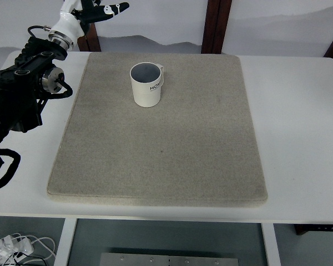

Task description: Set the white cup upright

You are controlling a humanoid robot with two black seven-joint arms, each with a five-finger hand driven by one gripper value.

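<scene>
A white cup (146, 84) with dark lettering stands upright on the grey mat (161, 144), near its far left part, mouth up and handle toward the back right. My left hand (94, 8) is raised at the top left edge of the picture, well clear of the cup, partly cut off by the frame, its visible fingers spread and holding nothing. The black left arm (22, 94) runs down the left side over the table. The right arm is out of view.
The white table (299, 122) extends around the mat. Dark wooden posts (215, 25) stand behind the table's far edge. Cables lie on the floor at bottom left.
</scene>
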